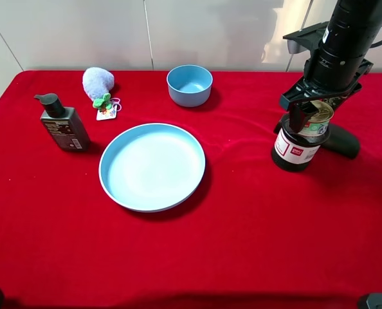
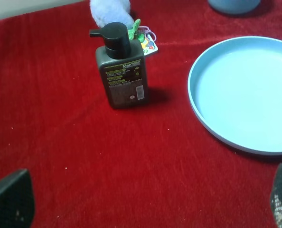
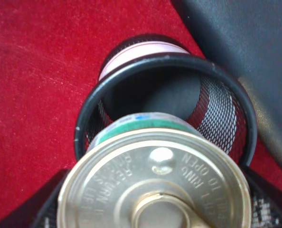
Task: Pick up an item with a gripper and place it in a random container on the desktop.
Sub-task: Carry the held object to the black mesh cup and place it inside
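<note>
**A:** The right hand [image 1: 313, 117] is clamped on the can [image 1: 318, 123], fingers across the side wall, gold lid facing up!

**B:** And where's the can?

**A:** Dead over the mouth of the mesh cup [image 1: 294, 151]. It's at rim level, and I can't tell if the base has dipped inside.

**B:** How will it handle?

**A:** It's rigid tin, so it won't crush. The walls are smooth and likely slippery, and I'd guess it has some weight if full. Gripping across the sides looks right to me. The cup's my worry, because light wire could tip if the can clips its rim.

**B:** The left hand?

**A:** The left hand [image 2: 145, 209] is spread wide and holding nothing. It's low over the red worktop [image 1: 242, 244], well away from the cup, on the near side of the plate [image 1: 152, 166].
</note>
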